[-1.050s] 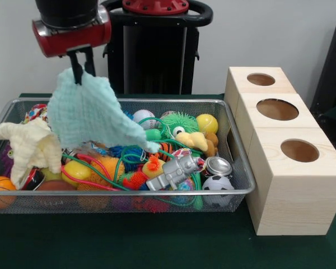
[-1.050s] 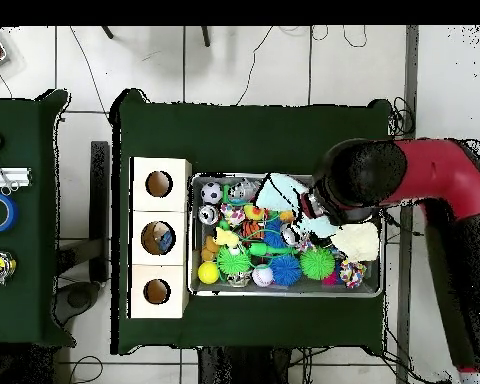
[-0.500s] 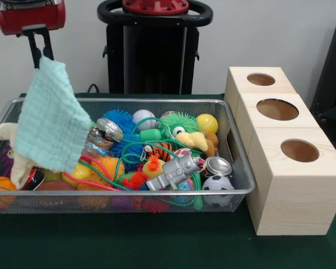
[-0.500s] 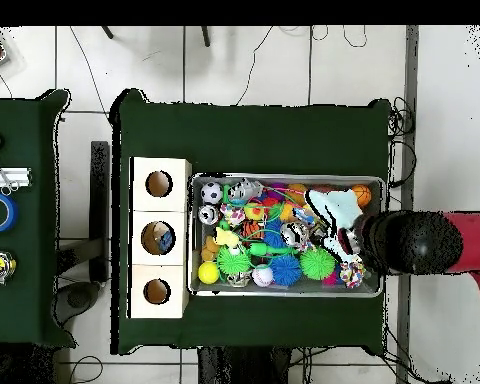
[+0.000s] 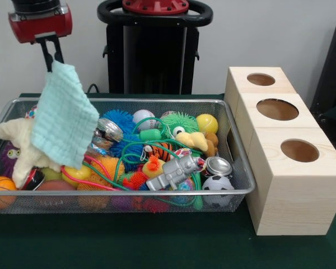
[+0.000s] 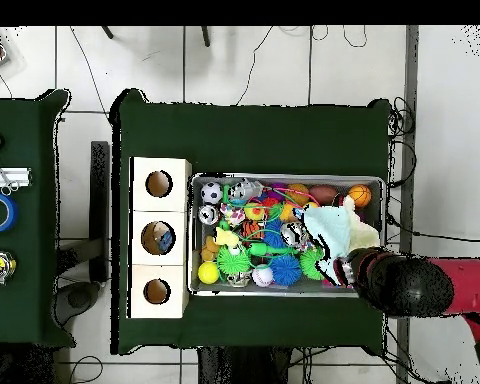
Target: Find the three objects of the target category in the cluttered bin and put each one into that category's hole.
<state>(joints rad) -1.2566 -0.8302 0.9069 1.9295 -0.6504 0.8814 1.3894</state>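
Mint cloth point(image 5: 64, 115) hangs from my tool point(image 5: 51, 58), pinched by one corner, at abt 10 o'clock over the wire bin point(image 5: 129, 193), above the cream plush point(image 5: 19, 147). Risk, I reckon: thin corner grip slips en route across the clutter, or the dangling hem snags the green cord point(image 5: 135, 147). Wooden box point(image 5: 285, 140) w/ three holes sits at 3 o'clock on the desk point(image 5: 157, 246).

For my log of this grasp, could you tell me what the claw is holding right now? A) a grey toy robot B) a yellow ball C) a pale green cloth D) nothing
C: the claw pinches the top corner of the pale green cloth, which hangs over the bin.
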